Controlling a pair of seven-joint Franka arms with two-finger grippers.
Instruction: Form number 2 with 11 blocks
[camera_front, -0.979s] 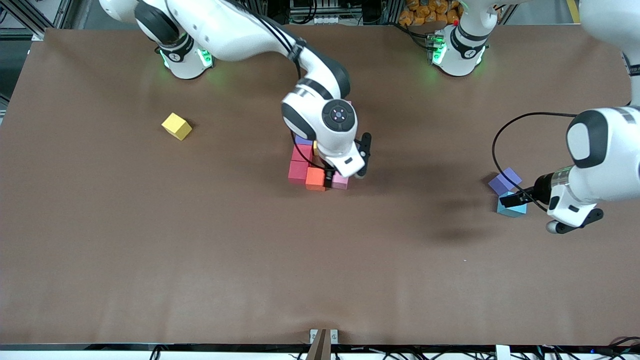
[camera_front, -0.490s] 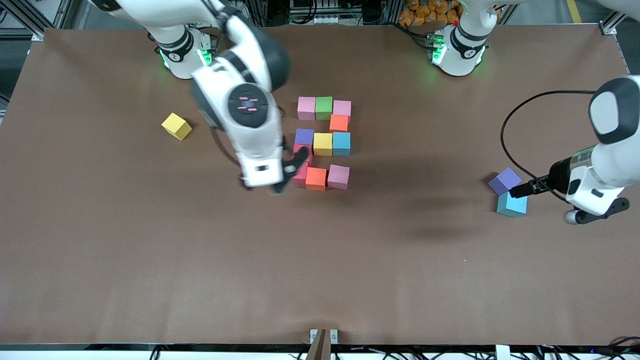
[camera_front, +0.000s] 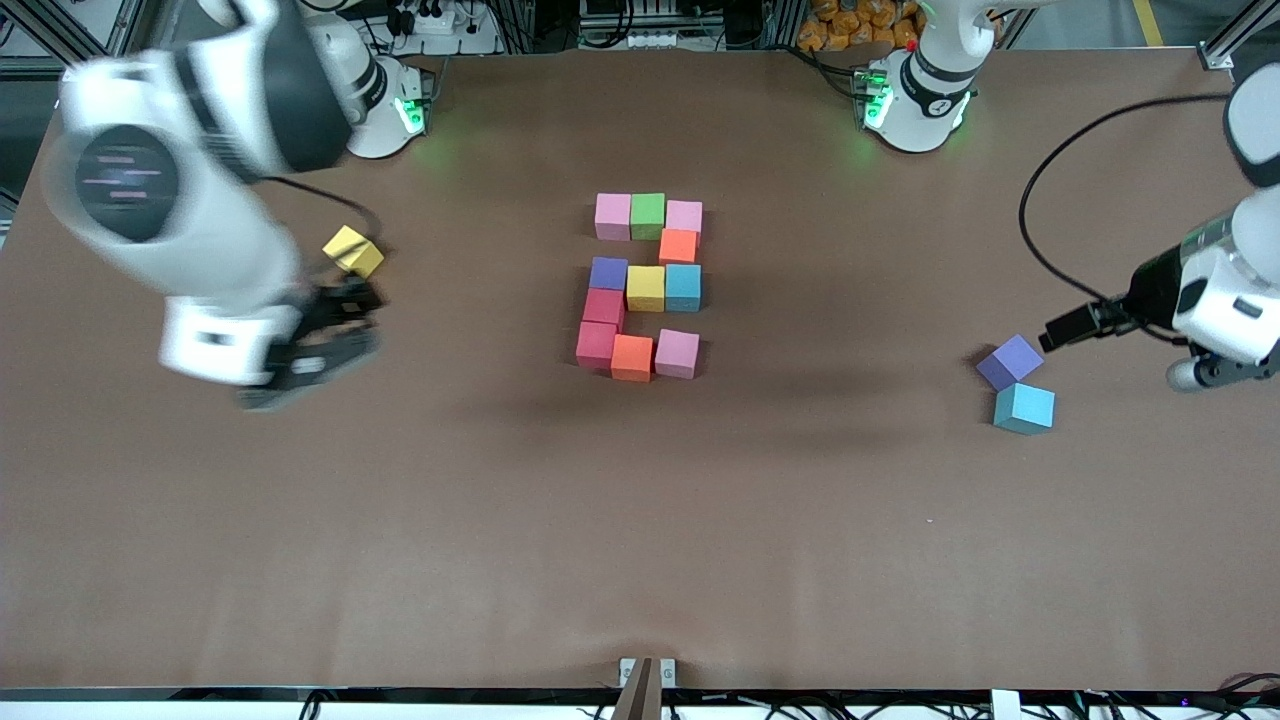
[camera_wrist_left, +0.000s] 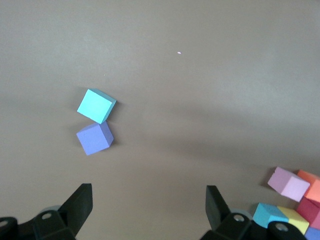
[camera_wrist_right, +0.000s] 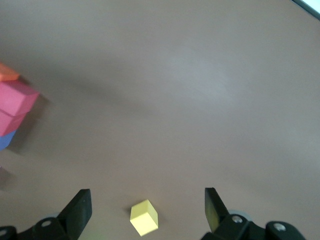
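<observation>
Seemingly done: the 2 (camera_front: 645, 287) sits mid-table with all eleven blocks in, well clear of both jaw sets, right gripper (camera_front: 325, 335) spread empty by a spare yellow cube (camera_front: 353, 251), left gripper (camera_front: 1075, 322) spread empty above spare cubes (camera_front: 1017, 385); next move only parking.

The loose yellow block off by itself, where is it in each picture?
Front view: the loose yellow block sits toward the right arm's end of the table, beside the open right gripper.
Left wrist view: not in it.
Right wrist view: the block lies between the gripper's fingers.
Shared landmark: the red blocks of the number 2.
</observation>
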